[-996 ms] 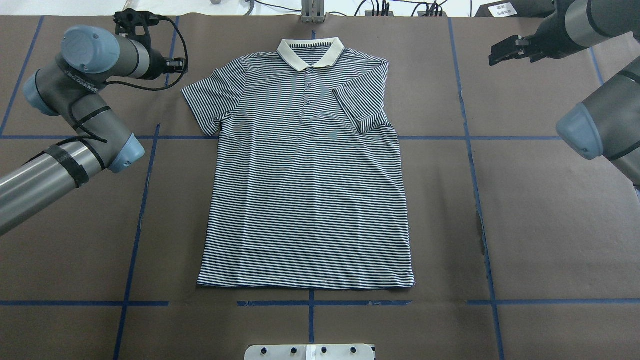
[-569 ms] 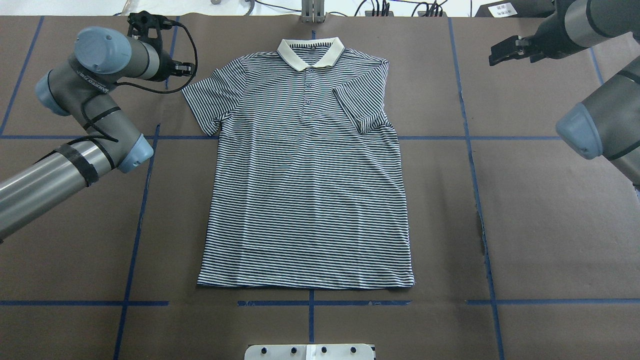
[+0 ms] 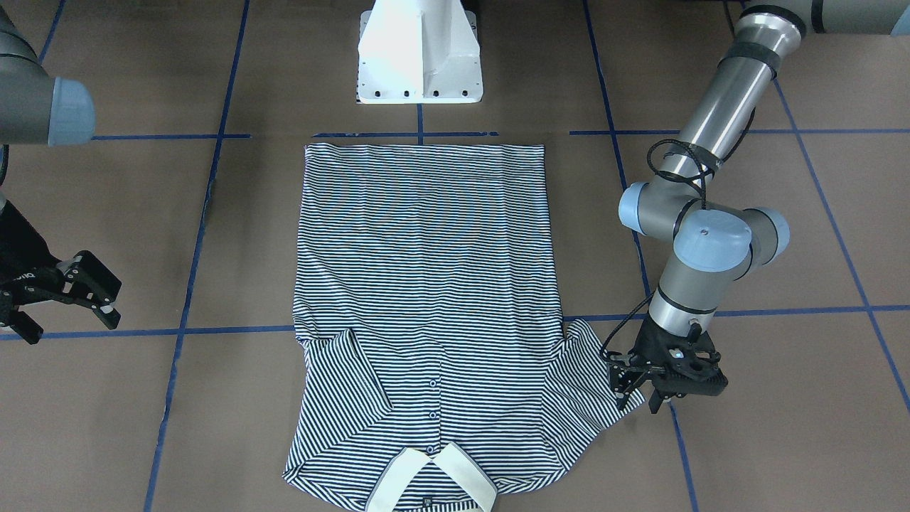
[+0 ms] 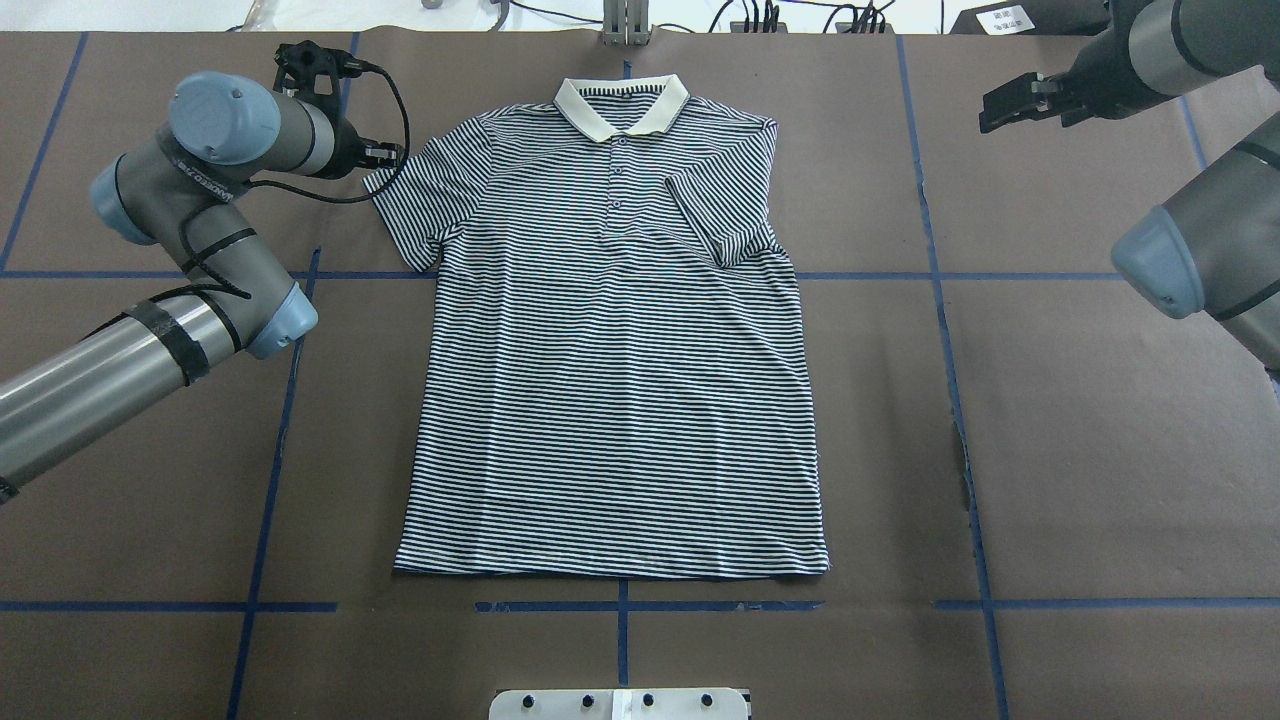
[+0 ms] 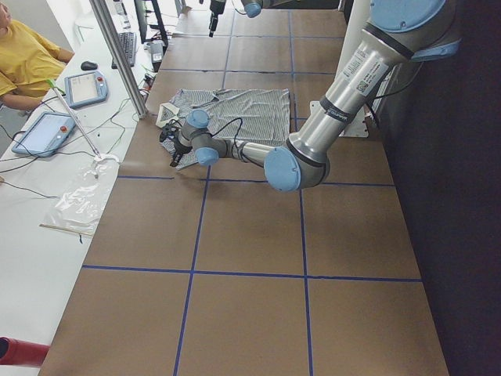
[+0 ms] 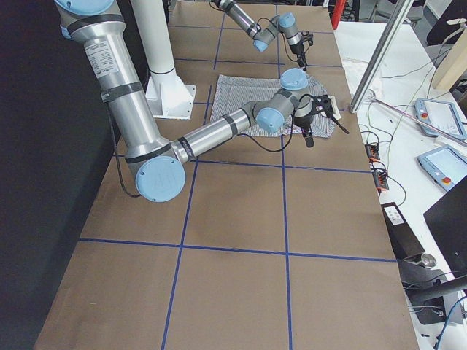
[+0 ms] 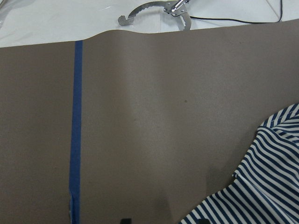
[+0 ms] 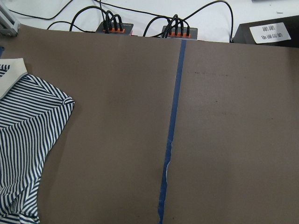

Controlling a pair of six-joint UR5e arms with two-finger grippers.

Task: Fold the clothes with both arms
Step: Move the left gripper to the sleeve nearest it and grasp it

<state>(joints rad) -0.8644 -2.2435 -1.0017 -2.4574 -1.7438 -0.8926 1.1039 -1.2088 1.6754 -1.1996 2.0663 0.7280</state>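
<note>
Brown table (image 4: pixel 1100 450), blue tape grid (image 4: pixel 1050 275); polo shirt (image 4: pixel 610 400) lies flat; left claw (image 3: pixel 638 398), right claw (image 3: pixel 71 323) both agape.

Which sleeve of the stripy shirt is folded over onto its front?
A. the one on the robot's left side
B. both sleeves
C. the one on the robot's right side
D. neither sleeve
C: the sleeve on the robot's right side lies folded in across the chest of the shirt, while the other sleeve sticks out flat to the side.
</note>
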